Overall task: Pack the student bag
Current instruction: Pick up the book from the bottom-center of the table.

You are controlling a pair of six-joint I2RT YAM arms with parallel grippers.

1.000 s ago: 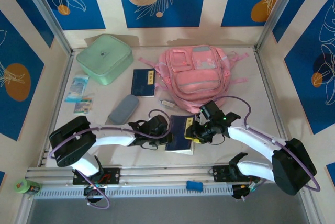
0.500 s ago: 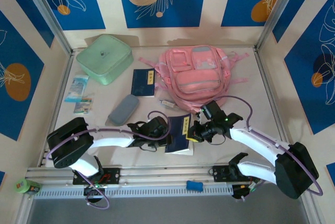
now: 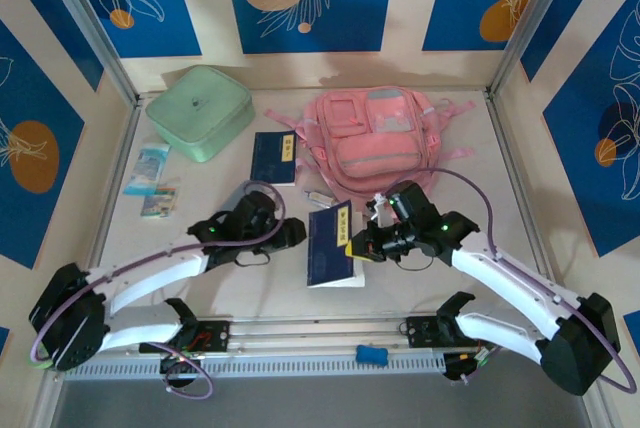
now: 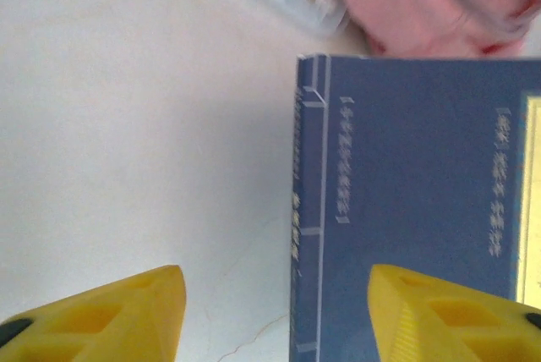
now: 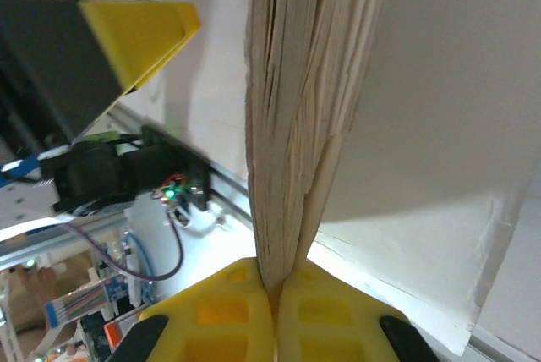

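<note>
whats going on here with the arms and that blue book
The right tool is clamped on the page edge of a blue book, holding it just in front of the pink backpack. The left tool is open by the book's spine, gripping nothing. A second blue book lies on the table, not yet packed.

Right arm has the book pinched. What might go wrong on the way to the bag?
1. The right gripper pinches the book by one edge alone; its pages fan apart above the grip, so it may slip or splay when lifted.
2. The left gripper stands open astride the spine; moving the book could snag a finger.
3. The bag shows no open pocket from above; the book may just shove it.
</note>
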